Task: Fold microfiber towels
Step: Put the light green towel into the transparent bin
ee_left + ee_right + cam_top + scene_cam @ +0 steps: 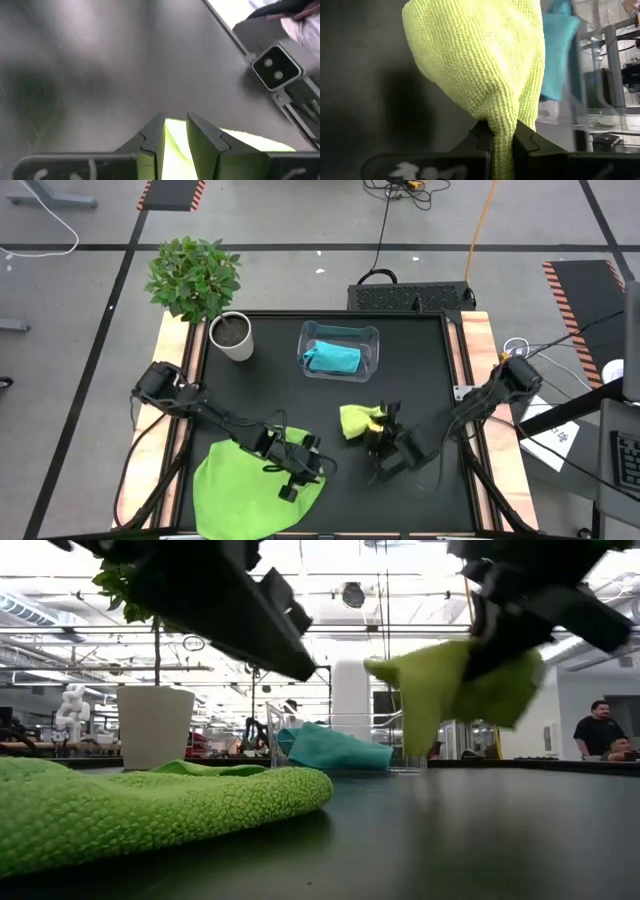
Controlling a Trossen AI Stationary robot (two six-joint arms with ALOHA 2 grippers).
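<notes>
Above mid-table, my right gripper (502, 135) pinches the yellow towel (480, 60). It may slip, pinched only by a corner. My left gripper (300, 475), fingers slightly apart, hovers over the green towel (230, 485).

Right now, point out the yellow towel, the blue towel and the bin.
yellow towel (480, 60), right wrist view, middle of the hanging cloth
blue towel (333, 358), high view, centre of the bunched cloth
bin (372, 332), high view, far right rim corner

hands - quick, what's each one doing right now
Left hand: fingers slightly apart over the green towel, holding nothing.
Right hand: shut on the yellow towel, lifted off the table.
</notes>
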